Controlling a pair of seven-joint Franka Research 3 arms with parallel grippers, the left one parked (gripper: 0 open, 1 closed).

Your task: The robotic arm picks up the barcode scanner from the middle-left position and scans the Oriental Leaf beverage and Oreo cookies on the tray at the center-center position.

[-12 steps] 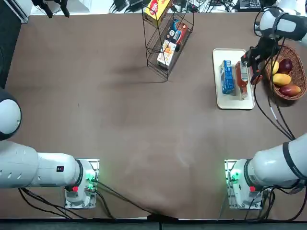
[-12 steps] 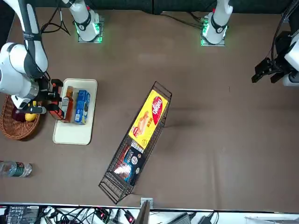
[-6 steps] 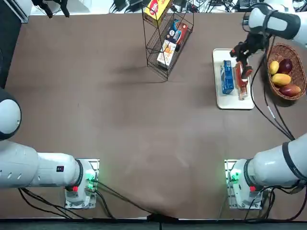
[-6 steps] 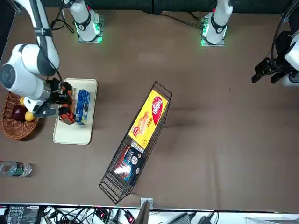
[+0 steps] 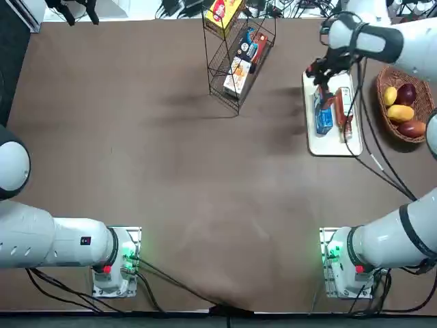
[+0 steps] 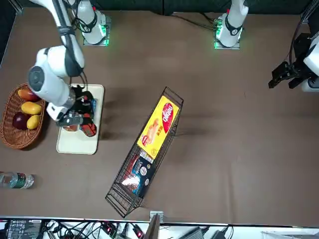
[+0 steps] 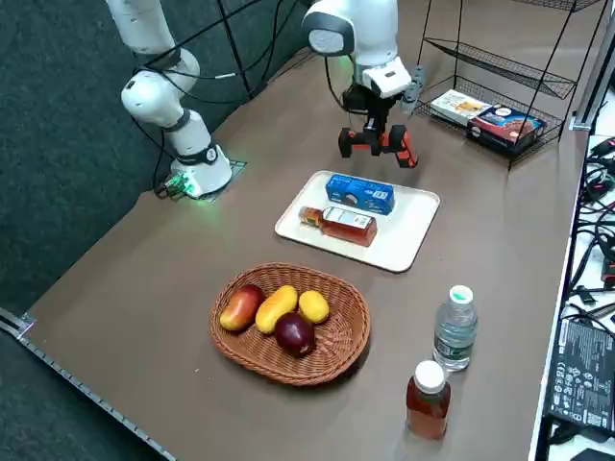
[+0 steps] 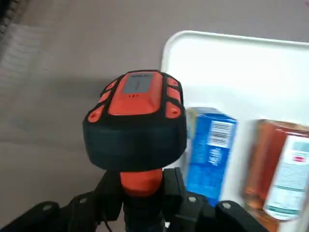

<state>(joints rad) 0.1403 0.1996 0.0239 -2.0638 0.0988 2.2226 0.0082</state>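
Scan step in hand. My pincer (image 8: 141, 203) is clenched on the orange-and-black handheld barcode scanner (image 8: 137, 121), held above the bench at the 9 o'clock rim of the flat white rectangular tray (image 5: 326, 145). On the tray lie the narrow bright blue Oreo packet (image 5: 323, 117) and, at its 3 o'clock, the slim reddish-brown tea bottle (image 5: 343, 111). Next, I judge: carry the scanner clear of the tray and set it down on the bench.

I work in a robot lab: bolted arm bases (image 5: 116, 263) with green lights, cable tangles (image 5: 287, 8) edging my brown worktop (image 5: 164, 164).

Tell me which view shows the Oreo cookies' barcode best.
The right wrist view: the Oreo cookies show a barcode beside the scanner. The right side view shows the packet whole, barcode unreadable; top and front views have the arm partly covering it.
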